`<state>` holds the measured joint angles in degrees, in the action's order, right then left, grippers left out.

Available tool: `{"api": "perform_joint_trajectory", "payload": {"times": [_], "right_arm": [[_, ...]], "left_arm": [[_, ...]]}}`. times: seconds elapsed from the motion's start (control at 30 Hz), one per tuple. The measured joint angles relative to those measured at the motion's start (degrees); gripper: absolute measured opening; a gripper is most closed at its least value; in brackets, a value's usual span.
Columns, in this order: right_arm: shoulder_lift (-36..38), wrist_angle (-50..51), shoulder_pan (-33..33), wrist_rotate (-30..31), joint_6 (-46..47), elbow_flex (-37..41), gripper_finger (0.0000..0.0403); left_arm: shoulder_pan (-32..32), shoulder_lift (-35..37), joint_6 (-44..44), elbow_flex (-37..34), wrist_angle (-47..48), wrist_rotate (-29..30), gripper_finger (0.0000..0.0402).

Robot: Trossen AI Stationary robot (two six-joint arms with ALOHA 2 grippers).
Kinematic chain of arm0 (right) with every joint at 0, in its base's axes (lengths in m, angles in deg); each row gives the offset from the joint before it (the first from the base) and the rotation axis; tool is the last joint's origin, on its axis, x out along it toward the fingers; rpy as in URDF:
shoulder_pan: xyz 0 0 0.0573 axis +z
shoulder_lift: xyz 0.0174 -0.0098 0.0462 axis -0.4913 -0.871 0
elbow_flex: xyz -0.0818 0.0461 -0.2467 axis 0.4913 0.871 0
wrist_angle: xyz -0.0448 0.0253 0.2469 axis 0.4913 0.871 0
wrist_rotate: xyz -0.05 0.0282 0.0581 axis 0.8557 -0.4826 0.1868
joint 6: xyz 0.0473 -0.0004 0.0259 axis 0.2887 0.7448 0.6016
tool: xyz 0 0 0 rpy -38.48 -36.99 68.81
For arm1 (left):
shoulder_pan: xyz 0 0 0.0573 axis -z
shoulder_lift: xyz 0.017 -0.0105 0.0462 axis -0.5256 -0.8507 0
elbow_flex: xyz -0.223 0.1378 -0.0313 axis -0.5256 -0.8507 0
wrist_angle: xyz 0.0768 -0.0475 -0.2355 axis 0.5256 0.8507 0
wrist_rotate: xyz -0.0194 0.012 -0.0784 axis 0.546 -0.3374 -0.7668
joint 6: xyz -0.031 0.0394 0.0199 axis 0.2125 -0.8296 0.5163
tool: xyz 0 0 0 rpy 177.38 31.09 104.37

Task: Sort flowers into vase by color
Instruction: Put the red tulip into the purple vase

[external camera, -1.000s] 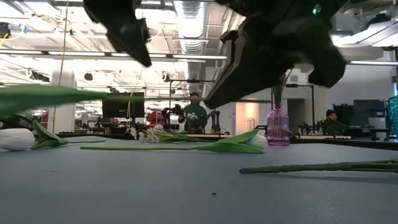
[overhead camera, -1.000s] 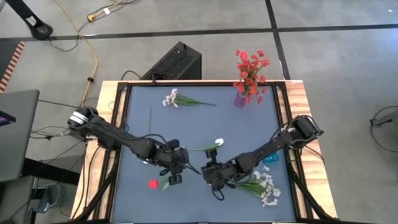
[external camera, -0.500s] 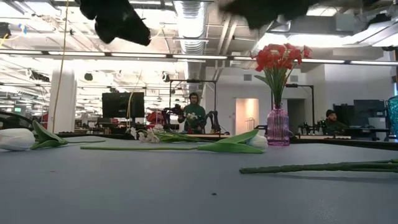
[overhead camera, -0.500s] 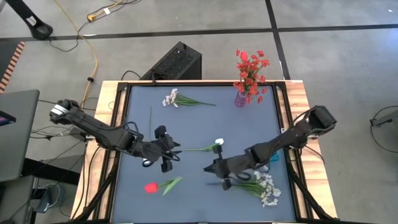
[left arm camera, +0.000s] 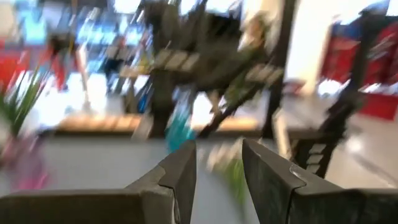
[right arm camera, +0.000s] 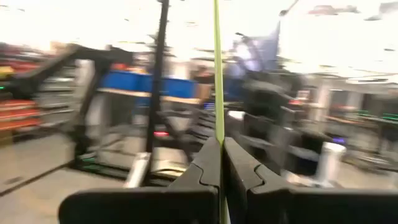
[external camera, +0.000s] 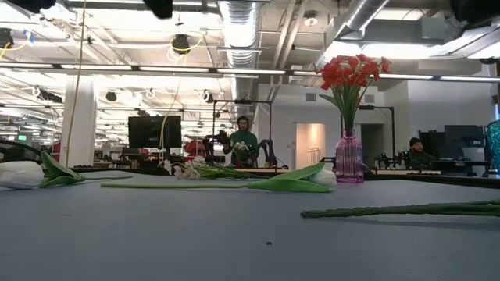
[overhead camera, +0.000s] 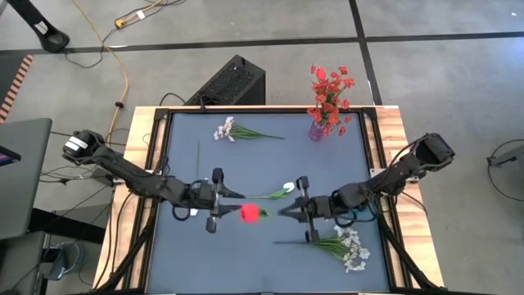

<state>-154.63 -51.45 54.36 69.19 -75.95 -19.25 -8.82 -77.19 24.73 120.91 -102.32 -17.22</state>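
At frame centre, the right pincer is clenched on the red tulip, arm stretched high from the right edge. Facing it, the left pincer is released. Two white tulips and one pink vase occupy the worktop.

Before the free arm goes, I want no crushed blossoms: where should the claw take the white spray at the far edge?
Mid-stem, straight down from above, straddling it. The white spray lies flat, blossoms bunched at one end, bare stem running toward the purple vase. The left claw is open; the right claw holds a red tulip.
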Motion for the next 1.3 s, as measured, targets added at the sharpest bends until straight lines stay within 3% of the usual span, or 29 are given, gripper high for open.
{"api": "perform_joint_trajectory", "payload": {"times": [0.13, 0.23, 0.6, 0.7, 0.87, 1.3], "right_arm": [[-0.13, -1.92, -2.04, 2.55, 0.25, 0.06, 0.0027], [-0.09, -1.53, -3.71, 2.53, 2.33, 0.06, 0.0027], [-0.12, -1.38, -5.54, 2.64, 3.67, 0.05, 0.0027], [-0.12, -1.01, -5.61, 2.64, 3.83, 0.04, 0.0027], [-0.12, -0.55, -5.65, 2.66, 3.89, 0.02, 0.0027], [-0.12, 0.83, -5.17, 4.26, 3.17, 0.01, 0.0027]], "left_arm": [[0.02, 0.0, -3.66, 0.18, -6.0, -1.27, 0.0118], [-0.37, -0.02, -4.76, 1.25, -5.92, 1.51, 0.0118], [-3.6, -0.21, -4.92, 4.87, -3.3, 2.1, 0.0118], [-5.05, -2.31, -4.38, 6.81, -1.95, 1.72, 0.0118], [-6.76, -7.99, -5.74, 11.91, -1.82, -3.7, 0.0118], [-7.06, -10.27, -9.55, 16.73, -1.93, -2.45, 0.0118]]}}
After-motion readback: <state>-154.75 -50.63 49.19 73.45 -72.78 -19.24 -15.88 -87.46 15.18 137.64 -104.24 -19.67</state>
